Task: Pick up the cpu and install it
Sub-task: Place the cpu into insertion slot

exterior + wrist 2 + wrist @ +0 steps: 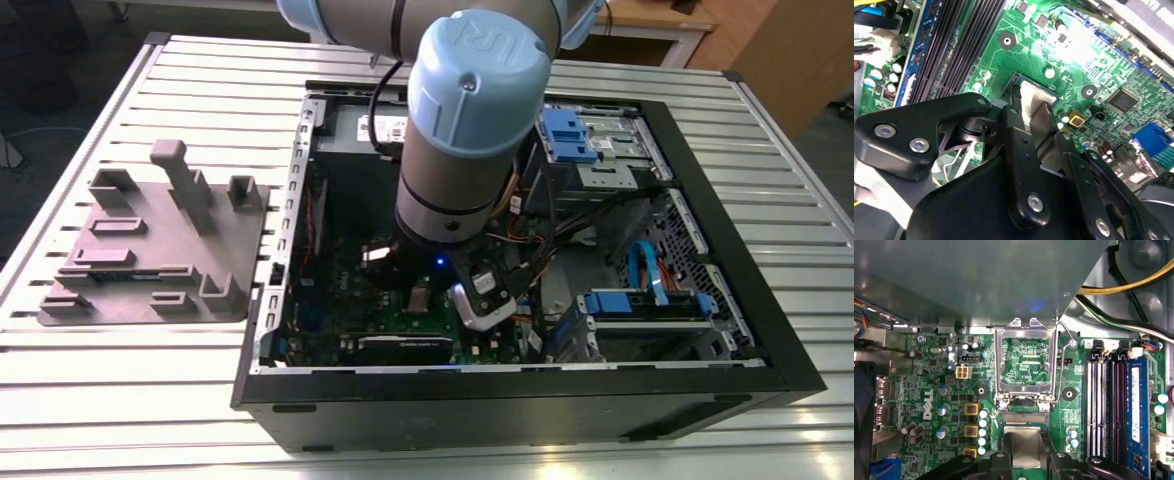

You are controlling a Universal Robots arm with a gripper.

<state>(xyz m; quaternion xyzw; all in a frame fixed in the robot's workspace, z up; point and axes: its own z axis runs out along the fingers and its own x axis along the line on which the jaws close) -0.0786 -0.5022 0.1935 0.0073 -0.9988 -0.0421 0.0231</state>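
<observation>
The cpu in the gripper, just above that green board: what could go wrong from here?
The cpu sits between the fingers of the gripper, right at the socket. If it goes down tilted or off-centre, it may not seat and could harm the contacts. The open metal frame stands close by, so the gripper might snag it.

Silver ribbed metal tabletop (147,400) spread wide beneath me, slats running across the exterior view, dark floor (16,215) off its edge on the exterior view's left, pale wooden desk (654,22) and brown wooden cabinet (787,60) behind at the right, even indoor light
</observation>
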